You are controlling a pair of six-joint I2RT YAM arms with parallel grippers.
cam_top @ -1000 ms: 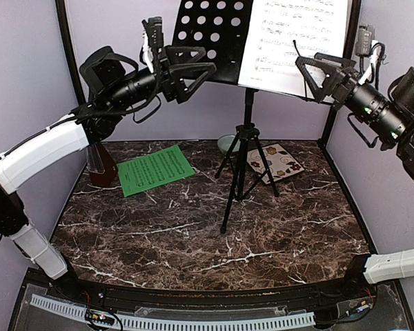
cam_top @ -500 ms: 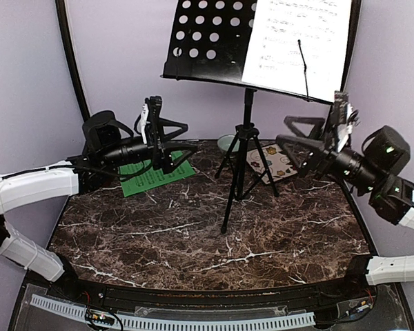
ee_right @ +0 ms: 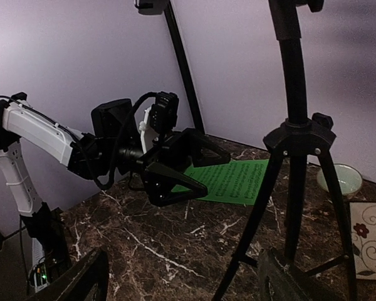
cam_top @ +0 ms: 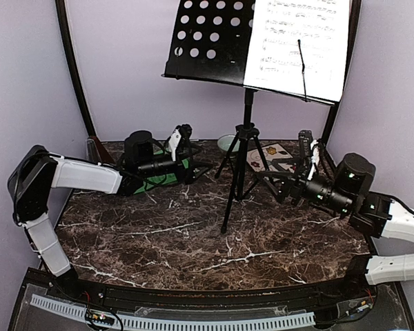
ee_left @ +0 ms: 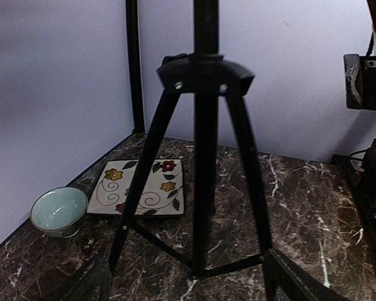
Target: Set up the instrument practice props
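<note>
The left gripper (cam_top: pixel 199 171) and right gripper (cam_top: pixel 265 183), both spread wide and empty, flanked the tripod of the music stand (cam_top: pixel 243 148) between them, likely to steady it, the green sheet (ee_right: pixel 235 180) lying beneath the left.

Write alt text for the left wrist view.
A black tripod stands close to the camera on a dark marble table. Behind it, a pale green bowl sits beside a floral tile.
</note>
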